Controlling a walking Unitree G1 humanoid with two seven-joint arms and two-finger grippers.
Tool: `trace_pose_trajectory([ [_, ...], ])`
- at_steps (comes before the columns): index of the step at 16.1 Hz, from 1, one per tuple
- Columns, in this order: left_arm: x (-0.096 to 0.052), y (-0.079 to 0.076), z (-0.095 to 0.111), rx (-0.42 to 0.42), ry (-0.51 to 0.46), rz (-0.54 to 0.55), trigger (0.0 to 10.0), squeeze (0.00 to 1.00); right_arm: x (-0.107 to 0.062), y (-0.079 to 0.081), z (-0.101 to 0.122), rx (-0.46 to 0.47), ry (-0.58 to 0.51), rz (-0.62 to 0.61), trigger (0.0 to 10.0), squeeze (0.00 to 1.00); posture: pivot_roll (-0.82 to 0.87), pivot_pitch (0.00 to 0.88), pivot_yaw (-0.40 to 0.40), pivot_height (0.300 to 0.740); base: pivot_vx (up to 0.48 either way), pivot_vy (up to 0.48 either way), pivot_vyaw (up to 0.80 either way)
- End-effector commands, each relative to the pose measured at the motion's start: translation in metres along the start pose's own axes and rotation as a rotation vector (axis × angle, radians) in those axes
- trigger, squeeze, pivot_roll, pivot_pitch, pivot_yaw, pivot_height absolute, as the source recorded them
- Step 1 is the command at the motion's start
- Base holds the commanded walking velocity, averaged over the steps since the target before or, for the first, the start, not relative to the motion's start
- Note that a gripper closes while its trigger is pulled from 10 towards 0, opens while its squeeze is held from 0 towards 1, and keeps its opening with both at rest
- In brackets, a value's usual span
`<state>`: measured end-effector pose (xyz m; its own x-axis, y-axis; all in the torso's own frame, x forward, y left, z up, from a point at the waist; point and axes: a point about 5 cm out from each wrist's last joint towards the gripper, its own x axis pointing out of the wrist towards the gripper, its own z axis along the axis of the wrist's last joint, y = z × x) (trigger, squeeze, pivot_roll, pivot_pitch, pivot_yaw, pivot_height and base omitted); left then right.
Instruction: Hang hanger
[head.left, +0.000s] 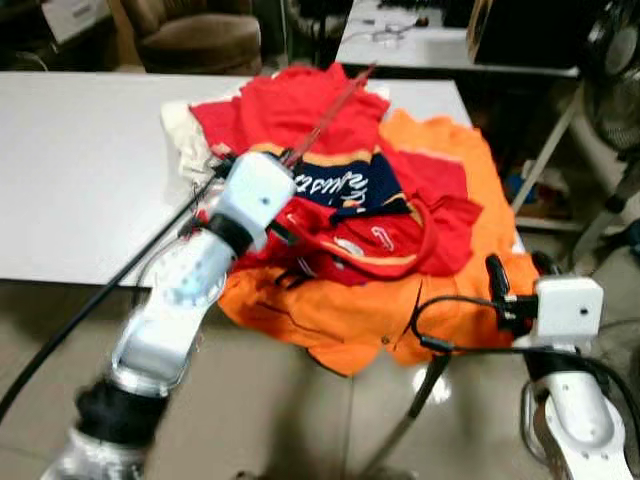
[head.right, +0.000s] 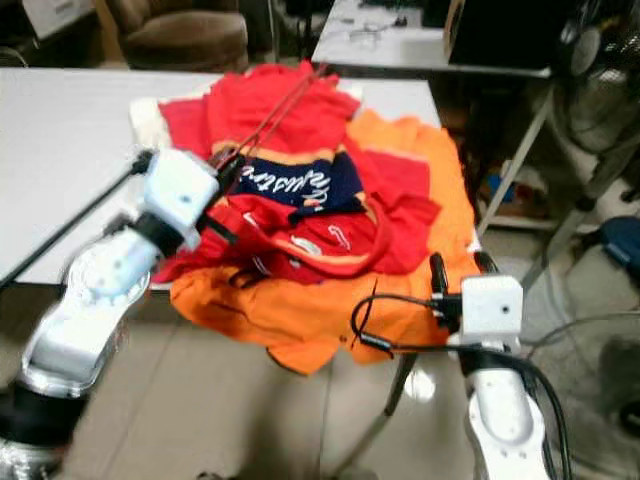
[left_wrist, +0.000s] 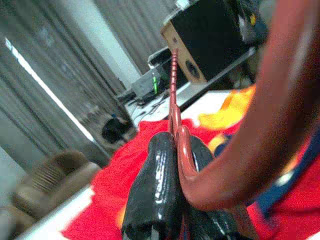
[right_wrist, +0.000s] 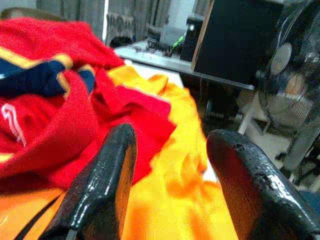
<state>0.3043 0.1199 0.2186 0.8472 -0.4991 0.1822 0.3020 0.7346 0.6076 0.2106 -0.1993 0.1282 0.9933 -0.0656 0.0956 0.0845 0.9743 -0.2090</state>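
A red hanger (head.left: 340, 100) slants up over a heap of clothes (head.left: 440, 200) in red, orange and navy lying on the white table (head.left: 80, 170). My left gripper (head.left: 290, 160) is shut on the hanger; in the left wrist view its black fingers (left_wrist: 155, 190) pinch the thin red bar (left_wrist: 174, 85) while a thick curved part of the hanger passes close to the lens. My right gripper (head.left: 515, 272) hovers at the near right edge of the heap, over orange cloth. Its fingers (right_wrist: 105, 175) are open with nothing between them.
A standing fan (head.left: 615, 60) and its pole are at the right. A second table (head.left: 400, 45) with a black speaker (right_wrist: 235, 40) stands behind, and a brown armchair (head.left: 195, 35) at the back left. Black cables (head.left: 440, 345) hang by my right arm above the tiled floor.
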Motion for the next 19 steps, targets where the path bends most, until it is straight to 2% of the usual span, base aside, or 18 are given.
trace_pose_trajectory([
  [1, 0.001, 0.000, -0.005, 0.088, 0.004, -0.056, 10.0, 0.00, -0.005, -0.001, 0.001, -0.004, -0.005, -0.020, 10.0, 0.00, -0.25, 0.057, 0.037, 0.740, 0.000, 0.000, 0.00],
  [2, 0.002, 0.000, -0.008, 0.171, 0.003, -0.131, 10.0, 0.00, -0.011, -0.001, -0.003, -0.003, 0.010, -0.030, 10.0, 0.00, -0.25, 0.059, 0.047, 0.740, 0.000, 0.000, 0.00],
  [4, -0.010, 0.004, -0.009, 0.220, -0.004, -0.312, 10.0, 0.00, -0.018, -0.002, -0.008, -0.003, 0.032, -0.046, 10.0, 0.00, -0.25, 0.059, 0.055, 0.740, 0.000, 0.000, 0.00],
  [5, -0.014, 0.007, -0.009, 0.224, 0.002, -0.361, 10.0, 0.00, -0.020, -0.002, -0.009, -0.004, 0.038, -0.051, 10.0, 0.00, -0.25, 0.059, 0.059, 0.740, 0.000, 0.000, 0.00],
  [7, -0.029, -0.001, -0.006, 0.168, -0.019, -0.574, 10.0, 0.00, -0.023, -0.004, -0.015, -0.010, 0.054, -0.071, 10.0, 0.00, -0.25, 0.061, 0.075, 0.740, 0.000, 0.000, 0.00],
  [8, -0.032, 0.002, -0.004, 0.149, -0.021, -0.612, 10.0, 0.00, -0.023, -0.004, -0.015, -0.010, 0.055, -0.078, 10.0, 0.00, -0.25, 0.061, 0.078, 0.740, 0.000, 0.000, 0.00],
  [9, -0.032, 0.007, -0.001, 0.132, -0.021, -0.612, 10.0, 0.00, -0.023, -0.004, -0.016, -0.010, 0.055, -0.078, 10.0, 0.00, -0.25, 0.059, 0.080, 0.740, 0.000, 0.000, 0.00],
  [10, -0.036, 0.021, 0.007, 0.093, -0.027, -0.623, 10.0, 0.00, -0.023, -0.003, -0.017, -0.012, 0.055, -0.077, 10.0, 0.00, -0.25, 0.056, 0.079, 0.740, 0.000, 0.000, 0.00],
  [11, -0.038, 0.025, 0.010, 0.083, -0.029, -0.634, 10.0, 0.00, -0.024, -0.003, -0.018, -0.013, 0.059, -0.077, 10.0, 0.00, -0.24, 0.054, 0.079, 0.740, 0.000, 0.000, 0.00],
  [13, -0.040, 0.026, 0.014, 0.073, -0.031, -0.663, 10.0, 0.00, -0.023, -0.003, -0.020, -0.014, 0.061, -0.077, 10.0, 0.00, -0.24, 0.053, 0.080, 0.740, 0.000, 0.000, 0.00],
  [15, -0.040, 0.025, 0.009, 0.116, -0.006, -0.677, 10.0, 0.00, -0.021, 0.000, -0.022, -0.015, 0.062, -0.071, 10.0, 0.00, -0.24, 0.053, 0.083, 0.740, 0.000, 0.000, 0.00],
  [16, -0.038, 0.027, 0.007, 0.125, -0.006, -0.645, 10.0, 0.00, -0.020, 0.000, -0.022, -0.015, 0.061, -0.070, 10.0, 0.00, -0.23, 0.055, 0.083, 0.740, 0.000, 0.000, 0.00],
  [17, -0.031, 0.043, 0.008, 0.132, -0.004, -0.543, 10.0, 0.00, -0.020, 0.000, -0.022, -0.017, 0.061, -0.071, 10.0, 0.00, -0.23, 0.056, 0.082, 0.740, 0.000, 0.000, 0.00],
  [19, -0.030, 0.056, 0.007, 0.142, 0.016, -0.505, 10.0, 0.00, -0.020, 0.000, -0.024, -0.017, 0.064, -0.067, 10.0, 0.00, -0.22, 0.056, 0.081, 0.740, 0.000, 0.000, 0.00],
])
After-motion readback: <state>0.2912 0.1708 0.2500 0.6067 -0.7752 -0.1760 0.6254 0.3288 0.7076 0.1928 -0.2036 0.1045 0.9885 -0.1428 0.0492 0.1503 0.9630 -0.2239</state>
